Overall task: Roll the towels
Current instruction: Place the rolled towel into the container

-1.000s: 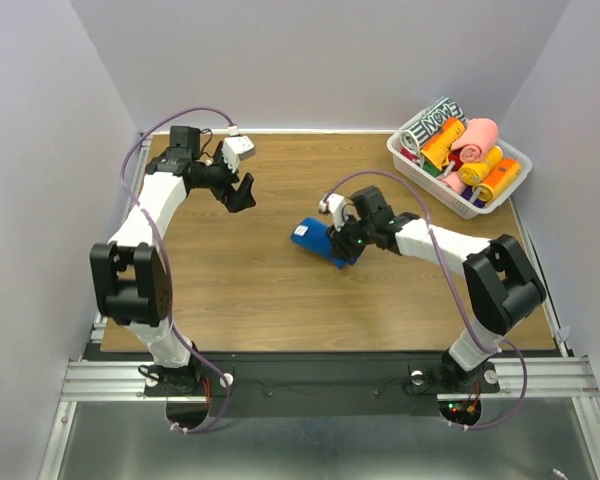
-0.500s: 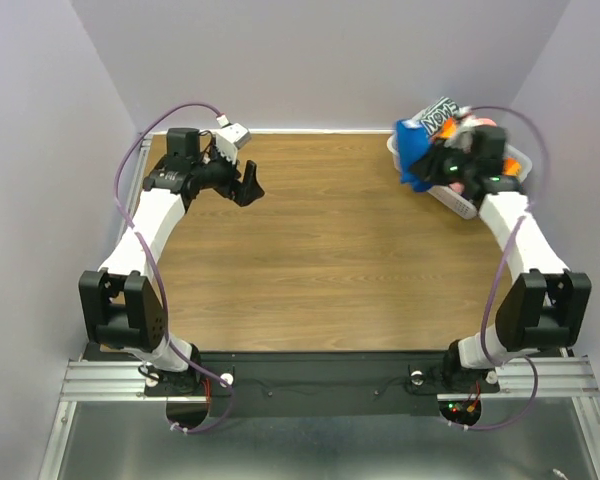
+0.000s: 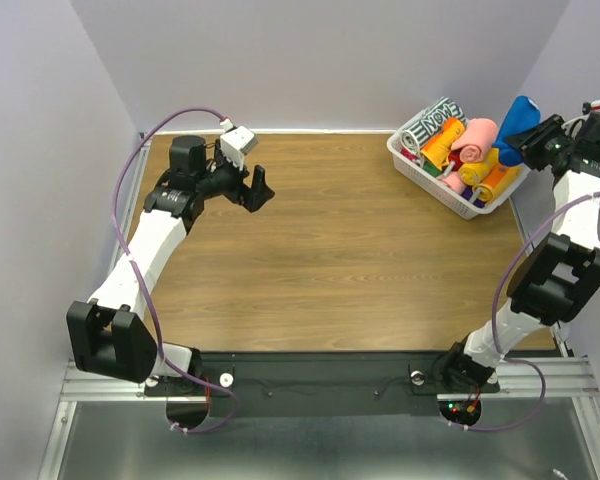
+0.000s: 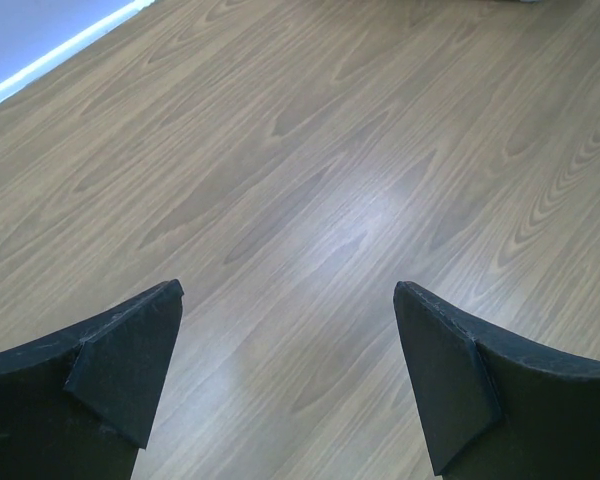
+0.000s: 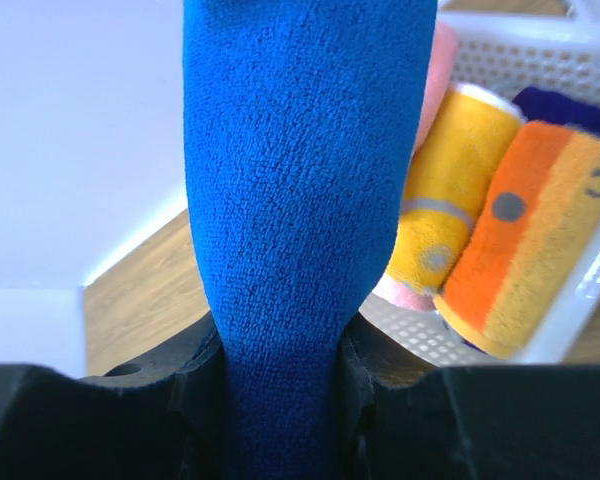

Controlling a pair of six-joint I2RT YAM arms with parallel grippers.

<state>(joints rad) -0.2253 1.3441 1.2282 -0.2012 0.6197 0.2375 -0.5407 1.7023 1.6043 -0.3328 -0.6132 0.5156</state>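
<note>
A rolled royal blue towel (image 3: 520, 115) hangs in the air over the right end of the white basket (image 3: 462, 207), with my right gripper (image 3: 533, 143) shut on it. In the right wrist view the blue towel (image 5: 300, 180) fills the gap between the fingers (image 5: 190, 355) of the right gripper (image 5: 277, 345). A salmon pink towel (image 3: 476, 137) lies rolled in the basket; its edge (image 5: 438, 60) peeks out behind the blue one. My left gripper (image 3: 255, 188) hovers open over bare wood at the back left, and the left gripper (image 4: 285, 292) has nothing between its fingers.
The basket at the back right also holds orange and yellow rolls (image 3: 487, 172) and a black-and-white patterned roll (image 3: 430, 124). Those orange rolls (image 5: 525, 240) sit just beyond the blue towel. The wooden table (image 3: 350, 250) is walled at the back and sides.
My right arm has carried the blue towel from the table's middle up to the basket's right end. The left arm has swung slightly rightward, still open.
</note>
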